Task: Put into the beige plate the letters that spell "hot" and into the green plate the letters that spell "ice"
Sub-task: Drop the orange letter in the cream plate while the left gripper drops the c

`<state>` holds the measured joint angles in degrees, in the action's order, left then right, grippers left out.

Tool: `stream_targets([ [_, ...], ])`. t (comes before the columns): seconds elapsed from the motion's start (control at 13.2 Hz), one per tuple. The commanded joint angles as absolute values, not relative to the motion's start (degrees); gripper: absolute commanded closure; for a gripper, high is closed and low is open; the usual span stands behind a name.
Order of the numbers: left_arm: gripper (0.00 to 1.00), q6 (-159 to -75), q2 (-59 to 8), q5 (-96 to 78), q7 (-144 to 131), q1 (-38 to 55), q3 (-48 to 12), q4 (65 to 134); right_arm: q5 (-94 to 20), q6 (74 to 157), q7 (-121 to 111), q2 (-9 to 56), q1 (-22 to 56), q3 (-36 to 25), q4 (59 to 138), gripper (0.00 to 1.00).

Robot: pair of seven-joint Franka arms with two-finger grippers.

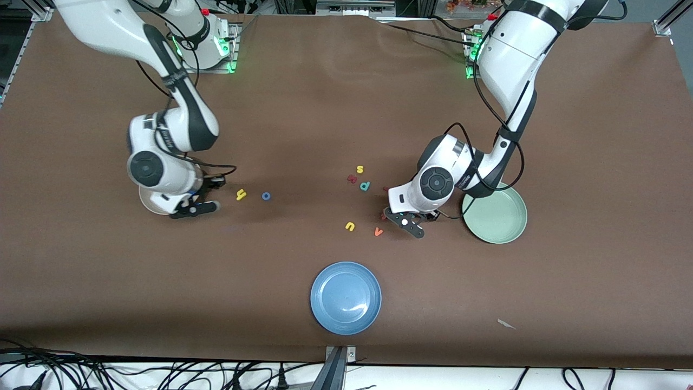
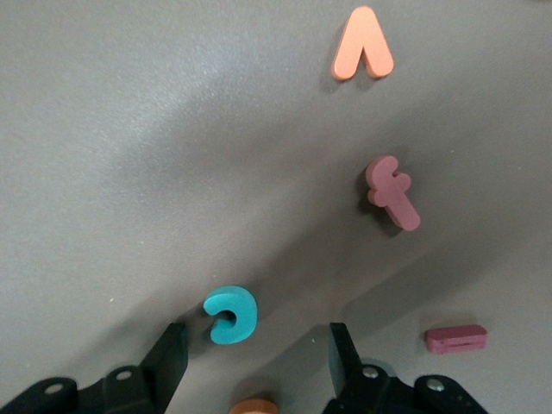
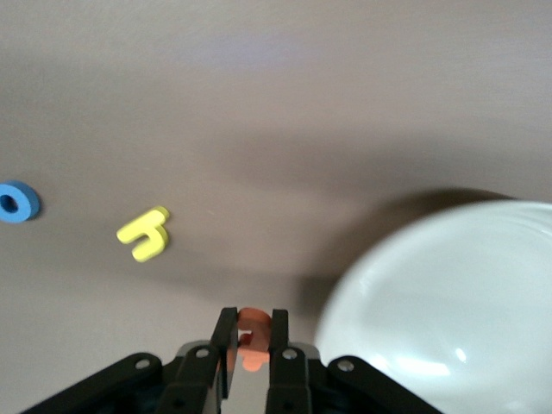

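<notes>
Beige plate (image 1: 147, 203) mostly arm-hidden

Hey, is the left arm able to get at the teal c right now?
Probably yes. The left gripper hangs just over the table with its jaws open, and the teal c lies bare just ahead of them, nothing on it.

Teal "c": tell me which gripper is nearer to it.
Left. The left gripper hangs open right over the teal "c", beside the green plate. The right gripper, shut on an orange letter, is by the beige plate at the right arm's end.
</notes>
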<state>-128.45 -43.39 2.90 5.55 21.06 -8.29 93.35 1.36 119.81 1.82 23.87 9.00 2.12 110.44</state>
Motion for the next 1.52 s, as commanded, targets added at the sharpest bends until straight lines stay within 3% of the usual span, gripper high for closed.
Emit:
stream_targets([
  [0.0, 0.31, -129.29, -43.51, 4.83, 6.42, 20.83, -8.35, 93.43, 1.23, 113.04, 0.27, 22.85, 8.7, -3.4, 106.7, 0.95],
  [0.23, 0.73, -129.9, -43.42, 4.83, 7.55, 20.66, -8.17, 92.9, 1.14, 113.11, -4.64, 24.25, 8.0, -8.77, 107.75, 0.95],
  [0.3, 0.83, -129.9, -43.5, 4.83, 9.04, 20.39, -8.17, 92.9, 1.14, 113.55, -5.88, 25.39, 7.21, -9.57, 107.93, 0.95],
  [0.68, 0.85, -125.53, -39.38, 4.66, 13.09, 17.14, -8.53, 92.9, 1.14, 115.66, -8.44, 29.79, 4.92, -9.58, 108.11, 0.93],
  [0.76, 0.85, -123.51, -37.81, 4.57, 13.1, 16.27, -8.53, 92.9, 1.14, 116.19, -8.52, 29.97, 4.66, -9.58, 108.11, 0.83],
  [0.83, 0.85, -121.14, -36.66, 4.66, 13.88, 14.78, -8.53, 92.9, 0.88, 116.28, -8.53, 29.88, 4.75, -9.58, 108.02, 0.46],
  [0.91, 0.85, -118.59, -36.04, 4.66, 15.8, 13.72, -8.53, 92.81, 0.79, 116.11, -8.0, 29.36, 4.75, -9.58, 107.93, 0.22],
  [0.99, 0.85, -117.09, -35.77, 4.66, 17.82, 12.49, -8.44, 92.9, 0.79, 115.58, -7.65, 28.57, 4.83, -9.41, 107.49, 0.15],
  [1.21, 0.85, -115.58, -35.86, 4.83, 23.89, 8.97, -8.18, 93.69, 0.7, 112.95, -4.5, 23.75, 5.54, -7.92, 107.4, 0.13],
  [1.44, 0.85, -111.9, -35.69, 6.4, 24.17, 7.3, -7.82, 94.66, 0.7, 113.02, 6.46, 21.62, 5.54, -1.78, 107.23, 0.13],
])
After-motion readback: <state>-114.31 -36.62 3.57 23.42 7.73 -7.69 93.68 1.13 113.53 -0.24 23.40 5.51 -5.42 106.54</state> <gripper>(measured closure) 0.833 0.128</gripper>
